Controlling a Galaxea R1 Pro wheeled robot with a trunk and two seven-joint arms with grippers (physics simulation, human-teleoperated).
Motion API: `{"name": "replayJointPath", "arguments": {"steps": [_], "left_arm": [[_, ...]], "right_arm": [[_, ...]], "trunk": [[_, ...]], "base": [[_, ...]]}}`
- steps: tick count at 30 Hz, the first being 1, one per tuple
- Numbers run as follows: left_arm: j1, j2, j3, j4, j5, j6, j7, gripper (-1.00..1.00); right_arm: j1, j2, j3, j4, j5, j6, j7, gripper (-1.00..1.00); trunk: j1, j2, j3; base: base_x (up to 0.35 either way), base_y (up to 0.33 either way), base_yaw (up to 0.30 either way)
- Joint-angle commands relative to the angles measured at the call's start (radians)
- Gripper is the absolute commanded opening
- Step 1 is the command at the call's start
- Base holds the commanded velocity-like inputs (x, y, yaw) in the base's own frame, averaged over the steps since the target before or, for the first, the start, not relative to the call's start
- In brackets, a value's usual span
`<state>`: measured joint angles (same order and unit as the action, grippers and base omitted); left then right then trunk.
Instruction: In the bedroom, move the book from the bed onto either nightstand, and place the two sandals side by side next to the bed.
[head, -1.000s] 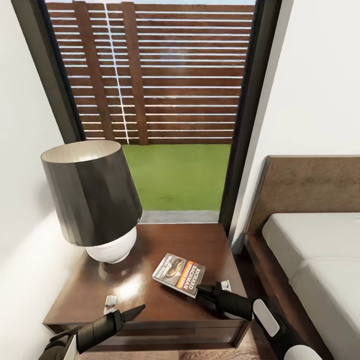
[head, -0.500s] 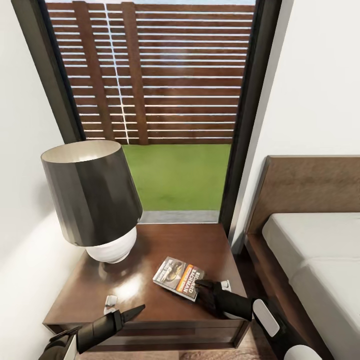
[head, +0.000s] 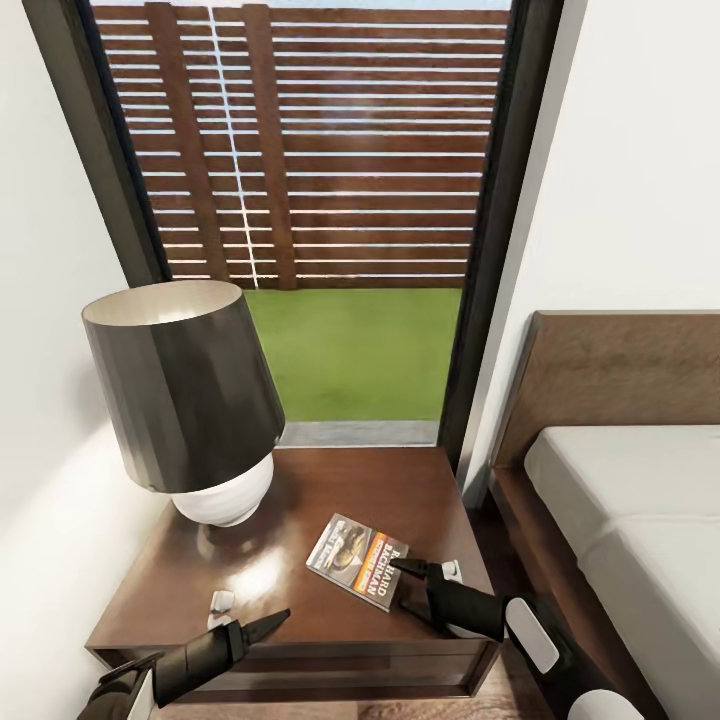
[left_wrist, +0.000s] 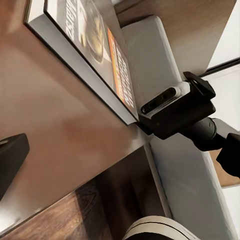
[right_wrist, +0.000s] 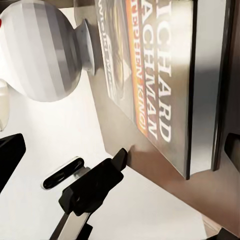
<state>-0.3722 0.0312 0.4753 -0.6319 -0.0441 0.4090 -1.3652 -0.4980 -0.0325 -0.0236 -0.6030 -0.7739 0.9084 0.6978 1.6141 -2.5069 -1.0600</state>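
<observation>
Where "RICHARD BACHMAN" reads: book (head: 356, 559) on nightstand (head: 300, 600).

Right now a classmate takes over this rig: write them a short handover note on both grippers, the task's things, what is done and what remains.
Right gripper: open, fingers astride the book's near edge, not clamped on it.
Left gripper: idle, low over the nightstand's front edge; open or shut unclear.
Book: lying flat on the nightstand, beside the lamp.
Bed: to the right, its visible mattress bare.
Done: book is on the nightstand.
Left: withdraw the right arm, then find both sandals and set them side by side next to the bed.
</observation>
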Motion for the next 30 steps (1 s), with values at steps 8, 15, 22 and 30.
{"name": "replayJointPath", "arguments": {"steps": [8,15,22,30], "left_arm": [[-0.001,-0.001,0.003,0.0,-0.006,0.011,-0.005,1.0],[-0.001,-0.001,0.003,-0.001,-0.006,0.01,-0.005,1.0],[-0.001,-0.001,0.003,-0.001,-0.006,0.01,-0.005,1.0],[-0.001,-0.001,0.003,0.0,-0.006,0.01,-0.005,1.0]], "right_arm": [[0.0,0.0,-0.002,0.0,0.002,0.005,0.003,1.0],[0.0,0.0,-0.002,0.0,0.002,0.005,0.003,1.0],[0.0,0.0,-0.002,-0.001,0.002,0.005,0.003,1.0],[-0.001,0.0,-0.002,-0.004,0.002,0.004,0.003,1.0]], "trunk": [[0.0,0.0,-0.001],[0.0,0.0,-0.001],[0.0,0.0,-0.001],[0.0,0.0,-0.001]], "base": [[0.0,0.0,0.0],[-0.129,0.0,0.0],[-0.308,0.0,0.0],[-0.097,0.0,0.0]]}}
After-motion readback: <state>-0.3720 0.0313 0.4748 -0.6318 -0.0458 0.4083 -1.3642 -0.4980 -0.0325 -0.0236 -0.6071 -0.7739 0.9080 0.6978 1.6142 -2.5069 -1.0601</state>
